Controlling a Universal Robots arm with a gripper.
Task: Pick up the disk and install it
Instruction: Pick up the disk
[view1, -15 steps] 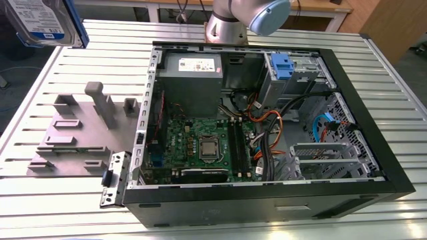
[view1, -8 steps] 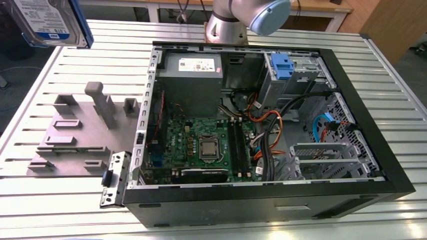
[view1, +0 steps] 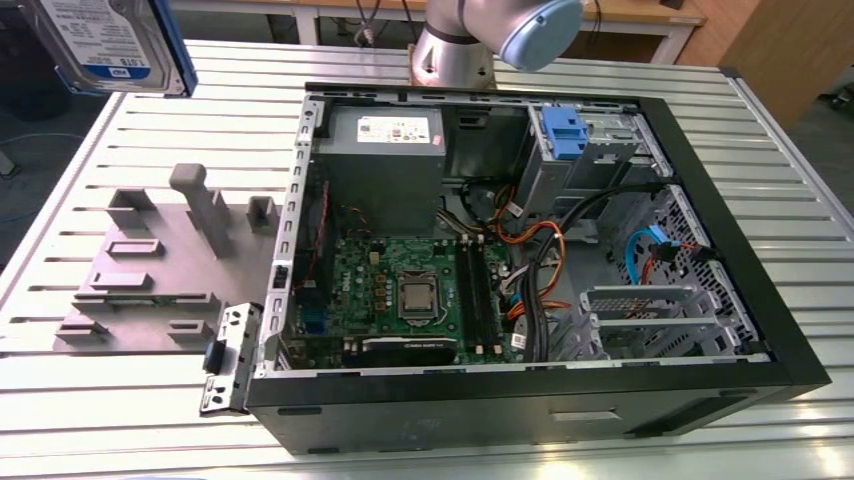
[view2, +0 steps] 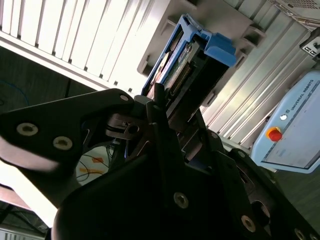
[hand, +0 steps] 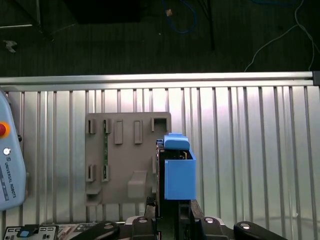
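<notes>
The disk (view1: 104, 42), silver with a white-and-blue label and a blue side bracket, hangs in the air at the exterior view's far left, well above the table. In both wrist views my gripper (hand: 172, 212) is shut on the disk (hand: 179, 172), its dark fingers (view2: 155, 107) clamping the two flat faces. The blue tab (view2: 220, 50) points away from the gripper. In the first wrist view the disk is over the table, just beside the grey stand (hand: 127, 157) below it.
An open computer case (view1: 747, 330) lies on the slatted metal table (view1: 147, 420), with a grey power-supply box (view1: 387, 150), a motherboard (view1: 400, 295) and a blue-fronted drive bay (view1: 567, 135) inside. The grey plastic stand (view1: 167, 270) sits to the case's left. A pendant (view2: 295, 130) lies nearby.
</notes>
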